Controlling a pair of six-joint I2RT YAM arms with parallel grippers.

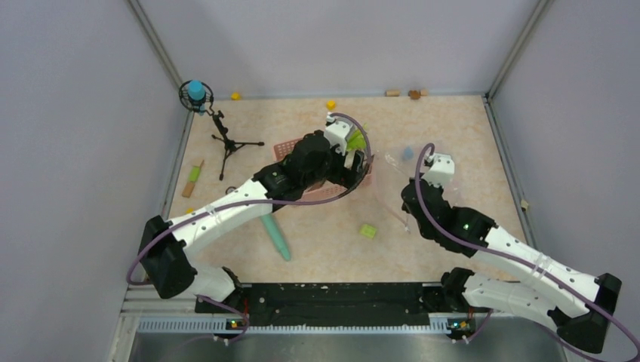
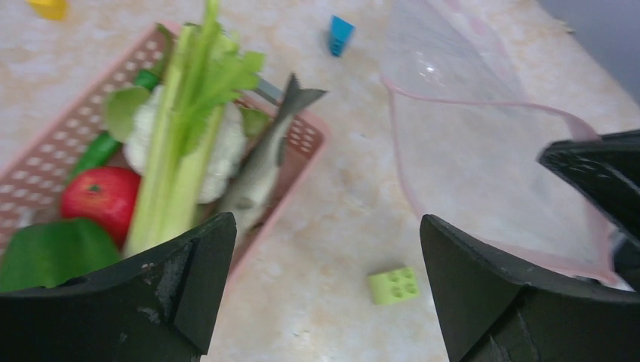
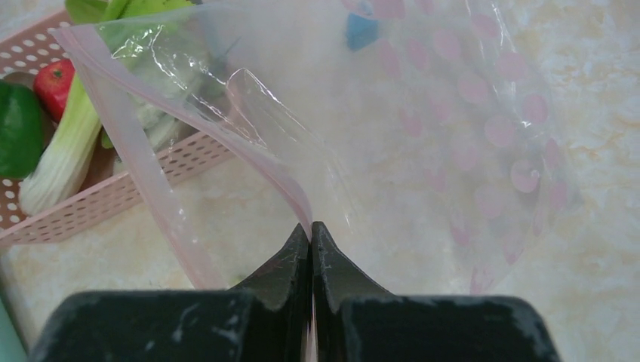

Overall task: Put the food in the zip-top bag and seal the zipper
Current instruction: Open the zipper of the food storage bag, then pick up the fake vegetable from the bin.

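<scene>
The left gripper (image 2: 324,256), jaws spread wide and empty, hangs above the marbled tabletop (image 2: 332,204). The pink perforated plastic basket (image 2: 53,143) is on its left and the clear crinkly plastic zip-top bag (image 2: 483,166) on its right. The pale green-white toy leek stalk (image 2: 177,166) lies closest to its left finger, long axis running away from the gripper across the white toy cauliflower (image 2: 226,154) and beside the red toy tomato (image 2: 102,197), all inside the basket. The right gripper (image 3: 311,234) is pinched tight on the bag's mouth edge by the thin pinkish zipper strip (image 3: 132,143), with the mouth gaping toward the basket, so the left arm looks best placed to carry food rightward.
</scene>
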